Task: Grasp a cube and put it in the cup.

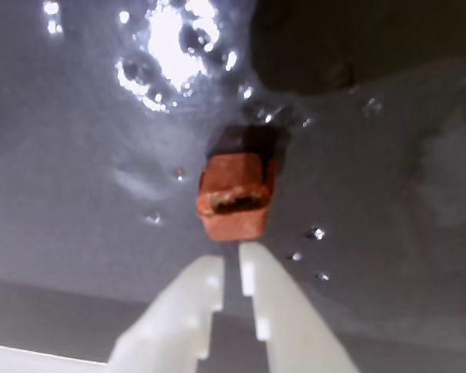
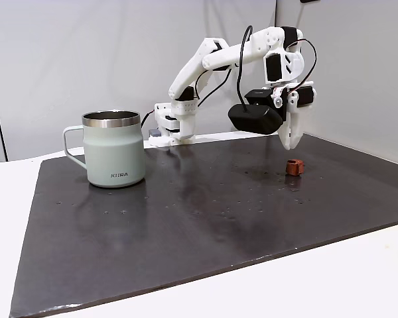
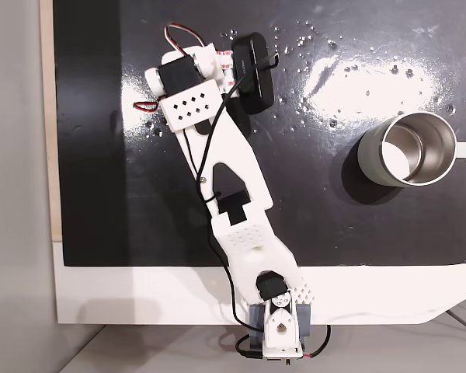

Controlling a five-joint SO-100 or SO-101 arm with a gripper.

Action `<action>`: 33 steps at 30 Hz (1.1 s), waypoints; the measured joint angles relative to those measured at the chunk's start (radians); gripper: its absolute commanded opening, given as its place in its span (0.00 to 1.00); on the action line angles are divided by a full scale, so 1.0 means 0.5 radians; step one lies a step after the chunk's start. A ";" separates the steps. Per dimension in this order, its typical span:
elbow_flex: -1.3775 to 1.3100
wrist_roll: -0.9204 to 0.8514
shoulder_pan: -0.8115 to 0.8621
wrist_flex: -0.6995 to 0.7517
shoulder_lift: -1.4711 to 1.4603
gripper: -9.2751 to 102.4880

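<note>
The cube (image 1: pixel 234 194), a small brick-red block, lies on the dark mat just beyond my white fingertips in the wrist view. My gripper (image 1: pixel 231 260) is shut, with only a thin slit between the fingers and nothing in it. In a fixed view the gripper (image 2: pixel 288 142) hangs point-down a little above the cube (image 2: pixel 294 166) at the mat's right. The cup (image 2: pixel 114 149), a sage-green mug with a steel rim, stands upright far to the left. From above, the cup (image 3: pixel 408 148) is at the right, handle pointing right, with nothing inside that I can see; the arm hides the cube.
A dark mat (image 2: pixel 186 218) covers most of the white table (image 2: pixel 358 278) and glares under the lamp. The black wrist camera (image 3: pixel 252 70) juts beside the gripper. The arm's base (image 3: pixel 278 330) sits at the table's near edge seen from above. Bare mat lies between cube and cup.
</note>
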 measured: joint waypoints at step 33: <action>-0.092 -0.037 -0.104 0.135 -0.193 0.29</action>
